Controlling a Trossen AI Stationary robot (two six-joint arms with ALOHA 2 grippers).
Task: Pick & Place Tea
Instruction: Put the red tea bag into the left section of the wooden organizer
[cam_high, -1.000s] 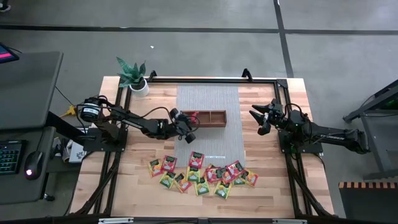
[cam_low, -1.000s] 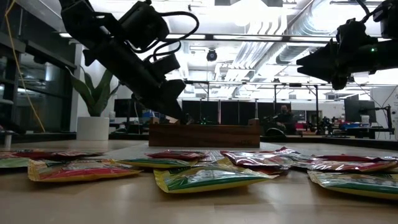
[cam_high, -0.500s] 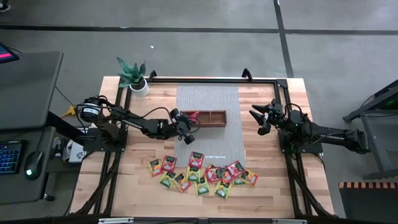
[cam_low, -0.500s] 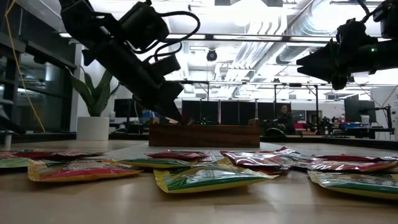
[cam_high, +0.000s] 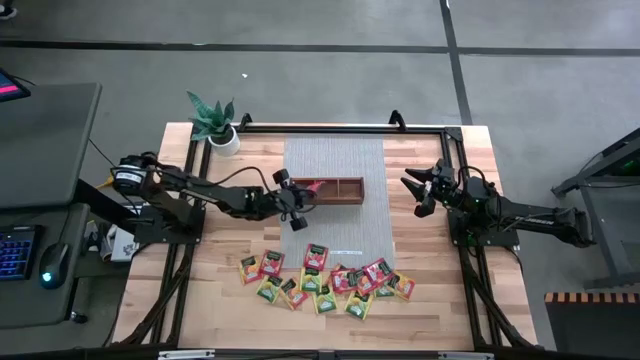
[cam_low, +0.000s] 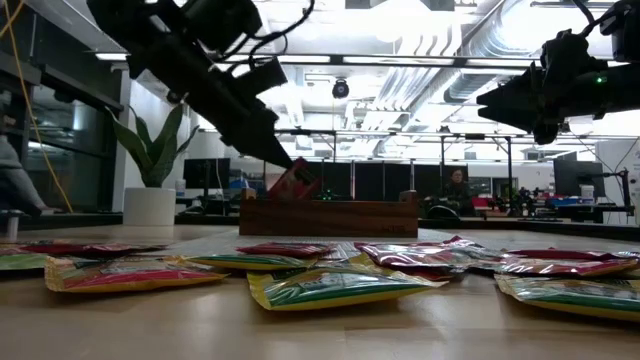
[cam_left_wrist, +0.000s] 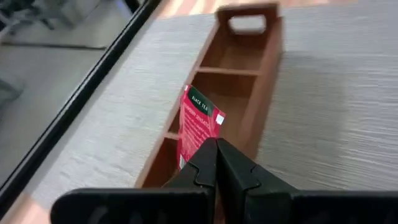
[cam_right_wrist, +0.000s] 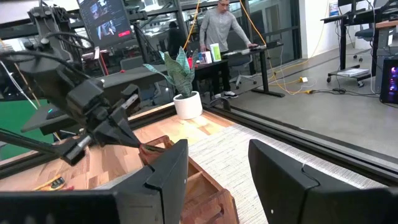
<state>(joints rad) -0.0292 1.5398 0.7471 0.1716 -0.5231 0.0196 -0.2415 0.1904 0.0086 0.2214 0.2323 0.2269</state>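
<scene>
Left fingers (cam_left_wrist: 216, 163) pinched red tea packet (cam_left_wrist: 198, 124) above tray's (cam_high: 335, 189) left end compartment. Remaining packets (cam_high: 325, 278) lay scattered near bench's front edge. Right fingers (cam_high: 412, 189) hovered partly open near bench's right edge.

1 red tea packet (cam_left_wrist: 198, 127) (labelled "Black Tea") stands tilted over the near end compartment of the wooden tray (cam_left_wrist: 264, 68), pinched at its lower edge. The other tea packets (cam_high: 325, 278), red, yellow and green, lie flat and overlapping on the table's front.
</scene>
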